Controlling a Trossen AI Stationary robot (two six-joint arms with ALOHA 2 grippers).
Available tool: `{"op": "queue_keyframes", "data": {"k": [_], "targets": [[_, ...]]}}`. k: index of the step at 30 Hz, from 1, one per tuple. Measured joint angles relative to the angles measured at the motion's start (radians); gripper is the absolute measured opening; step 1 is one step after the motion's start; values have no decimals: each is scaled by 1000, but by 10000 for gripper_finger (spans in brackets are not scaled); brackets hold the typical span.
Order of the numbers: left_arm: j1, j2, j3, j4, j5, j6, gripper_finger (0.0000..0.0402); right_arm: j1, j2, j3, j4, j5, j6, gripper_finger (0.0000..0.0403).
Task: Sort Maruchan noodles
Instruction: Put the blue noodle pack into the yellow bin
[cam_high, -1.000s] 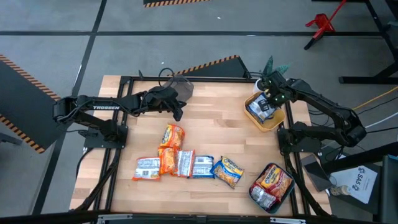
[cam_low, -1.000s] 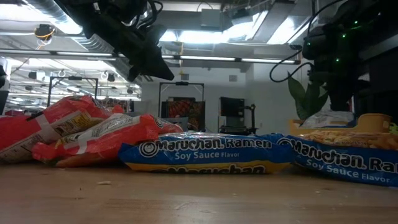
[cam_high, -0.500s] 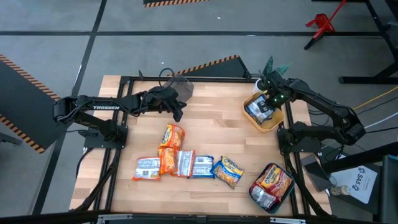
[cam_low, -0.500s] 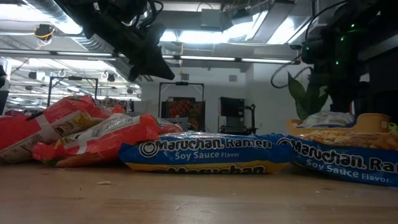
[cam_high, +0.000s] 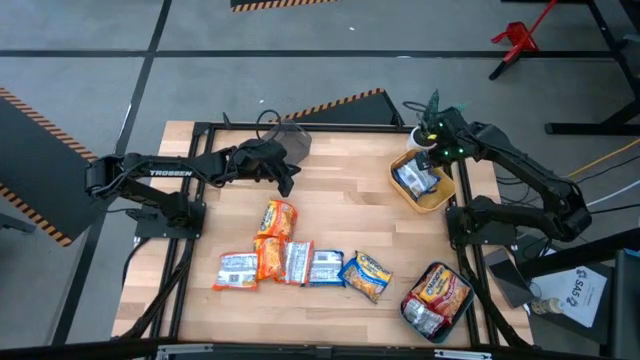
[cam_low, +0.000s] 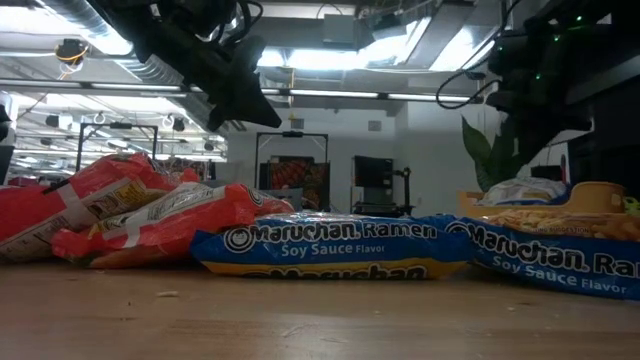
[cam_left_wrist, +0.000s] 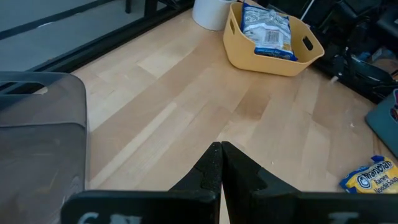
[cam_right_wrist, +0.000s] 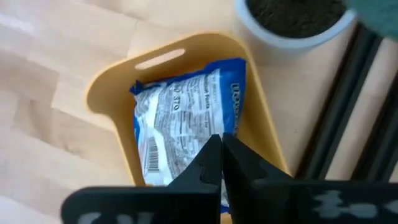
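Wood planks in pale strips make up the table (cam_high: 330, 215), framed by a black metal rail, with grey floor and orange-black hazard stripes around it. Nearest the front edge, a row of noodle packets (cam_high: 300, 262) lies flat, orange, white and blue side by side, with one more orange packet (cam_high: 279, 217) just behind the row. In the low view two blue packets (cam_low: 330, 245) read "Maruchan Ramen, Soy Sauce Flavor". At the front right corner a teal tray (cam_high: 452, 318) holds red-orange packets (cam_high: 436, 291).

Farther back on the right, a yellow bin (cam_high: 447, 194) holds a blue-white packet (cam_right_wrist: 183, 134), barcode side up. The right gripper (cam_right_wrist: 221, 152) hangs over that bin, fingers pressed together and empty. A white pot (cam_left_wrist: 211, 12) with a green plant stands just behind the bin.

At the back left, the left gripper (cam_left_wrist: 221, 158) hovers over bare wood beside a grey bin (cam_left_wrist: 40, 134), fingers clenched on nothing; "TROSSEN" shows on its arm. Beyond the table, the low view shows a lit workshop with ceiling lights.
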Motion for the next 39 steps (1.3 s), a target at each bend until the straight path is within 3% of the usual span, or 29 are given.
{"op": "queue_keyframes", "data": {"k": [10, 16, 21, 27, 33, 35, 39], "targets": [[0, 0, 0, 0, -3, 0, 0, 7, 15, -127, 81, -54, 36, 0], [0, 0, 0, 0, -4, -1, 0, 61, 14, -192, 112, 15, 72, 0], [0, 0, 0, 0, -3, -5, 0, 96, 11, -146, 118, 105, 83, 0], [0, 0, 0, 19, 66, -8, 0, 179, -24, 12, 91, 97, 91, 0], [-14, 0, 0, 128, 428, -8, 0, 363, -79, 119, 23, -108, 215, 0], [-58, 0, 3, 131, 467, 18, 0, 476, -92, 112, 19, -126, 304, 0], [-162, 17, 23, 121, 440, 189, 0, 742, -103, 94, 24, -69, 497, 13]]}}
